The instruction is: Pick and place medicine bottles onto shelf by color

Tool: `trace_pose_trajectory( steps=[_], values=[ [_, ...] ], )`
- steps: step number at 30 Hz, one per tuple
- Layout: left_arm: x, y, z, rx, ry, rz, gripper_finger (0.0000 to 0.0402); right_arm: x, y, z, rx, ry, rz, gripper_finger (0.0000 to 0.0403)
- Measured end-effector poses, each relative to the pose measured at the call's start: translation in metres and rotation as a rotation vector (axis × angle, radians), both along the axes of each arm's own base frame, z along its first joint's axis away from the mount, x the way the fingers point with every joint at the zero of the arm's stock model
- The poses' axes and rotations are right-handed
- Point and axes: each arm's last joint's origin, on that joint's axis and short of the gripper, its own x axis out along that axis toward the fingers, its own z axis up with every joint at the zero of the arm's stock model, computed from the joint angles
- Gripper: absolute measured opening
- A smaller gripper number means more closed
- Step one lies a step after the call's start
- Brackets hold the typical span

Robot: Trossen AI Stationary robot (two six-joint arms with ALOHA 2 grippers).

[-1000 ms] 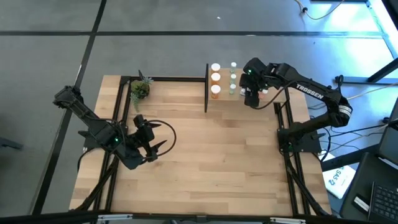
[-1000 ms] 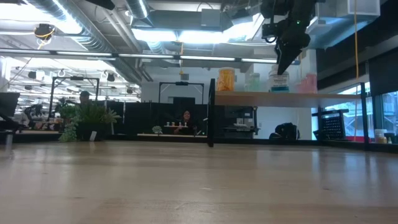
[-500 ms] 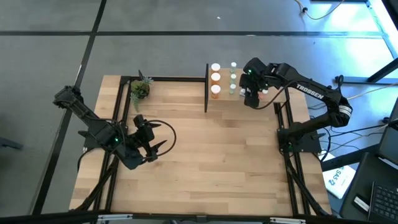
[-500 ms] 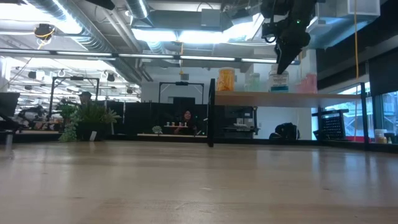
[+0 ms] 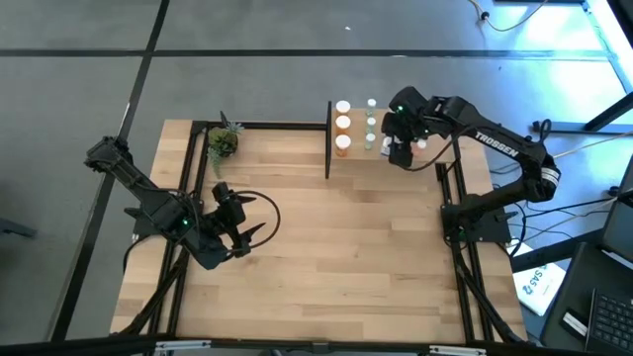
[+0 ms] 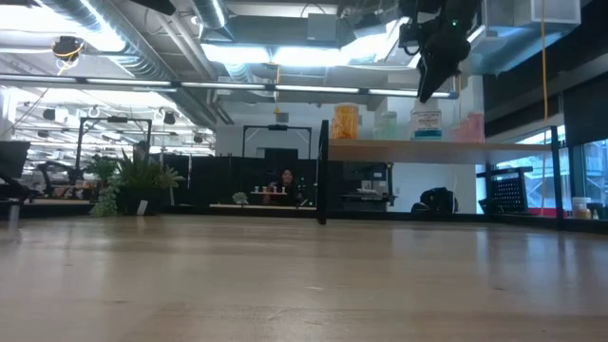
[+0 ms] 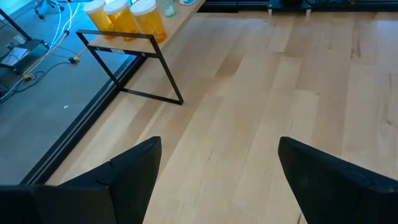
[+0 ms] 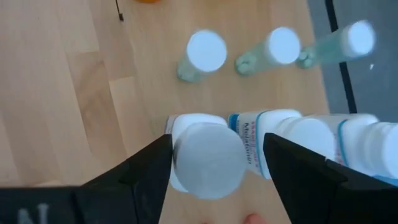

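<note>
While you look down on the wooden table (image 5: 336,257), note that your left arm rests low over its left half, elbow out past the table edge, forearm reaching inward. Your left gripper (image 5: 247,220) hangs above bare boards with its fingers (image 7: 124,174) spread wide and nothing between them.

Your right arm rises from its base at the table's right edge, bends at the elbow, and reaches back toward the far right corner, wrist turned downward. Your right gripper (image 5: 401,148) hovers directly above the shelf (image 5: 358,150), a light-wood board on a black frame at the table's far edge. Your right gripper's fingers (image 8: 143,168) stand parted on either side of a white-capped white bottle (image 8: 208,158) below them; from the level camera the fingertips (image 6: 425,90) hang clear above the bottle tops, so they hold nothing.

On the shelf, three orange bottles (image 5: 342,126) stand in a row at the end nearest the black upright. Three pale green bottles (image 8: 205,56) form the next row beside them. White bottles with blue-edged labels (image 8: 298,140) line up after that, directly under the right wrist. Pinkish bottles (image 6: 470,128) show at the shelf's outer end.

A small potted plant (image 5: 224,141) sits at the table's far left corner, well apart from both grippers.
</note>
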Motion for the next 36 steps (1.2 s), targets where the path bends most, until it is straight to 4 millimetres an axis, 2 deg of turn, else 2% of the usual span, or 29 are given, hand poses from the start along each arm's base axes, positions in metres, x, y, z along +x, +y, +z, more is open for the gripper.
trace_pose_trajectory(
  steps=[10,18,22,26,32,36],
  values=[
    [0.000,0.000,0.000,-0.001,0.004,-0.004,0.0318,-0.002,0.004,0.035,-0.034,-0.077,-0.013,0.0255],
    [0.000,-0.002,-0.002,-0.048,0.041,-0.040,0.0318,-0.008,0.030,0.070,-0.007,-0.111,0.005,0.0244],
    [0.000,-0.001,-0.001,-0.055,0.036,-0.034,0.0317,-0.016,0.051,0.087,0.006,-0.116,0.011,0.0209],
    [0.001,0.001,-0.001,-0.051,0.012,0.002,0.0300,-0.030,0.074,0.103,-0.013,-0.149,0.018,0.0159],
    [0.000,0.008,0.002,-0.012,0.012,0.018,0.0245,-0.062,0.105,0.118,0.043,-0.254,0.010,0.0091],
    [-0.009,0.015,0.003,0.023,0.059,0.024,0.0202,-0.084,0.123,0.125,0.087,-0.319,0.049,0.0053]
  ],
)
